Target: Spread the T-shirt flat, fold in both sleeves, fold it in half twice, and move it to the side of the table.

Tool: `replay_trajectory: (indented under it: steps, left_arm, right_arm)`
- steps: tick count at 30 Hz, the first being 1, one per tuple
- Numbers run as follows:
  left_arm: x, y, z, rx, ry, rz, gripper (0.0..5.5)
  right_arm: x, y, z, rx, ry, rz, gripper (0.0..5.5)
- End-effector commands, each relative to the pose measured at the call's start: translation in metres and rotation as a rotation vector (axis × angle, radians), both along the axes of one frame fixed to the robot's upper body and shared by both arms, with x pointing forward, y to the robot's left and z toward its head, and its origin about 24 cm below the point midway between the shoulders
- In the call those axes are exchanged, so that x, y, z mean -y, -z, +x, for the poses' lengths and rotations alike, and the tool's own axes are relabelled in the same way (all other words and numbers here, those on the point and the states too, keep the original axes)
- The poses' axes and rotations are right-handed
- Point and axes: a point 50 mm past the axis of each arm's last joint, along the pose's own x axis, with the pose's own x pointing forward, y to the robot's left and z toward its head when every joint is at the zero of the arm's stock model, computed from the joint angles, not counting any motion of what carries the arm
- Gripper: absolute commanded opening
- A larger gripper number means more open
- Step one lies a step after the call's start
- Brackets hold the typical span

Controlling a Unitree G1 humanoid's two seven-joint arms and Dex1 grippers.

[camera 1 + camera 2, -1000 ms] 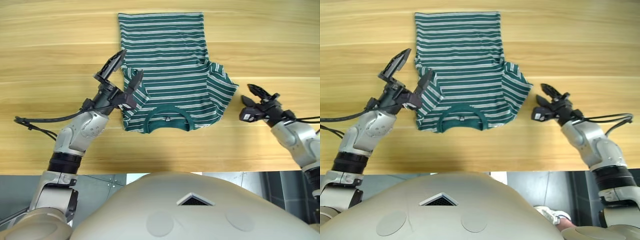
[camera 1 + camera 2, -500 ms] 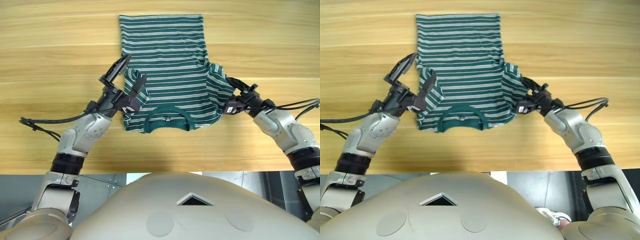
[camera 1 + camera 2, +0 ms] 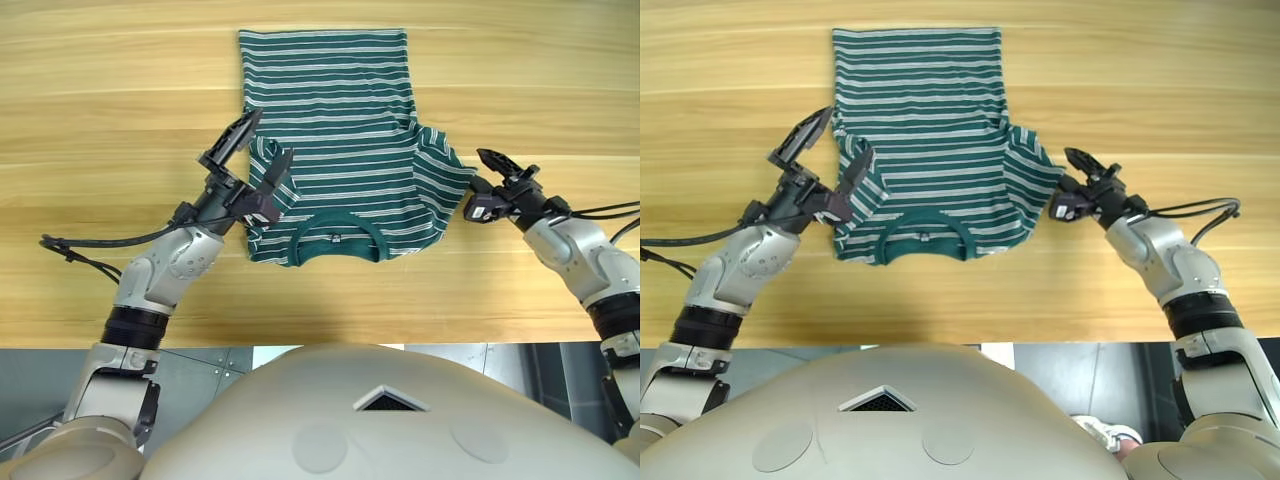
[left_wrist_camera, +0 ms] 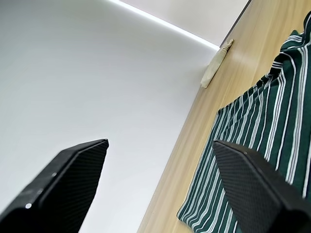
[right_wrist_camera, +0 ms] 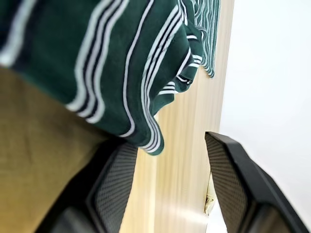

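The T-shirt [image 3: 340,150] lies in the middle of the counter [image 3: 100,80], with its collar [image 3: 338,228] at the near side and its bottom edge at the far side. On the left its edge looks already turned in. The right sleeve [image 3: 447,172] stands out to the right in a loose, raised lump.

The left hand [image 3: 270,136] is at the left shoulder of the shirt, its two fingers spread wide, one of them over the cloth. The right hand [image 3: 478,170] is just beside the right sleeve, also spread, and the wrist view puts the edge of the sleeve in front of the gap between its fingers; it pinches nothing.

The shirt is probably light, thin and very soft, so it will hang down and wrinkle where it is lifted, and it may slide on the smooth wood. A good place to hold seems the outer edge of the right sleeve, with only this one layer between the fingers.
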Motion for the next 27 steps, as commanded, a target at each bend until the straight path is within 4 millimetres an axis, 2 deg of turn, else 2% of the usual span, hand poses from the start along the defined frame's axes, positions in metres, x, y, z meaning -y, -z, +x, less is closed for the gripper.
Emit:
replay_trajectory:
  steps: [1, 4, 9, 23, 27]
  left_arm:
    - [0.0021, 0.0022, -0.0005, -0.009, 0.011, 0.012, 4.01]
    - [0.0032, 0.0024, -0.0004, -0.009, 0.014, 0.011, 4.01]
    - [0.004, 0.0025, -0.0006, -0.009, 0.018, 0.011, 4.01]
    - [0.0044, 0.0029, -0.0025, -0.012, 0.024, 0.009, 4.01]
    - [0.0047, 0.0029, -0.0031, -0.012, 0.025, 0.01, 4.01]
  right_arm:
    - [-0.0029, 0.0272, -0.0251, -0.182, -0.036, -0.041, 2.51]
    - [-0.0024, 0.029, -0.0252, -0.19, -0.033, -0.047, 2.51]
    - [-0.0021, 0.0301, -0.0253, -0.195, -0.029, -0.043, 1.67]
    - [-0.0029, 0.0321, -0.025, -0.201, -0.025, -0.032, 0.08]
    - [-0.0037, 0.0321, -0.0251, -0.2, -0.029, -0.028, 0.01]
